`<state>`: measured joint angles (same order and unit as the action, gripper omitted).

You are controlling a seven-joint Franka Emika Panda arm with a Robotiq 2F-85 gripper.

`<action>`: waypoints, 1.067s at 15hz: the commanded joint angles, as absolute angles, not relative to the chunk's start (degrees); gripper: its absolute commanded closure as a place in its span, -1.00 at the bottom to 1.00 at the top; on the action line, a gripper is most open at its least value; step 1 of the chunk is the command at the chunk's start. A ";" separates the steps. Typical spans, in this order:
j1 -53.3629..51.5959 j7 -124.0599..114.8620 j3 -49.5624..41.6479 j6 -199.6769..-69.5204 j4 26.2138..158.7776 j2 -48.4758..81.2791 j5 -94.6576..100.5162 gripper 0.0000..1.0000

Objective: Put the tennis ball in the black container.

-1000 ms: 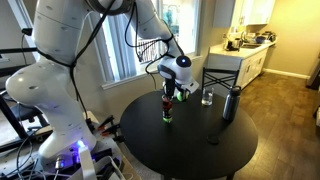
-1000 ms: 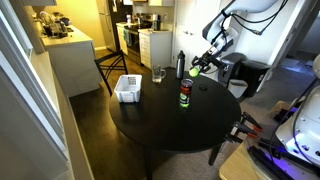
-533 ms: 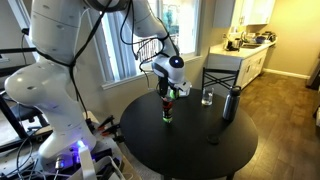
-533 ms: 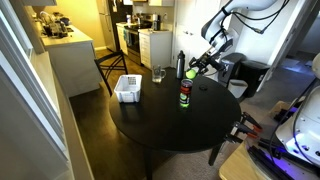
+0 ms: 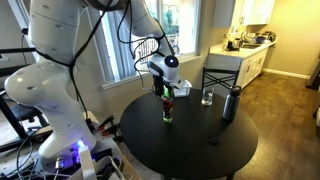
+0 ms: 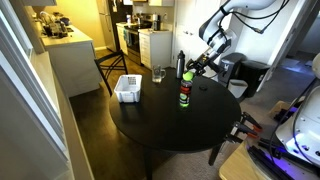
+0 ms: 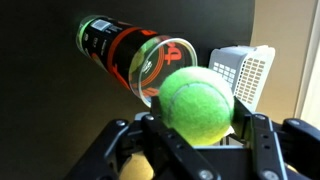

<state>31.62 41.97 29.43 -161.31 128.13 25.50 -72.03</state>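
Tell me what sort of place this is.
Probably a home, a dining corner beside a kitchen: a round black table, a kitchen counter with cabinets, and a tall chair.

A home: a round black dining table (image 5: pixel 190 150) by a window (image 5: pixel 187 30), with white kitchen cabinets (image 5: pixel 252 68), a cluttered counter (image 5: pixel 250 42) and wood flooring (image 5: pixel 285 110) beyond.

The arm (image 5: pixel 55 70) is built of bulky, rounded white segments with dark seams at the joints, and a black cable (image 5: pixel 88 40) runs along it. In the wrist view the gripper (image 7: pixel 196 125) is matte black, with blocky fingers (image 7: pixel 268 140) at five and seven o'clock.
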 commanded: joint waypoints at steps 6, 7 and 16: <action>32.66 45.00 31.48 -161.27 131.54 23.56 -74.11 -0.93; 32.72 45.09 31.50 -161.28 131.71 23.47 -74.17 -0.98; 33.77 46.49 31.92 -161.08 131.82 23.12 -75.81 -1.00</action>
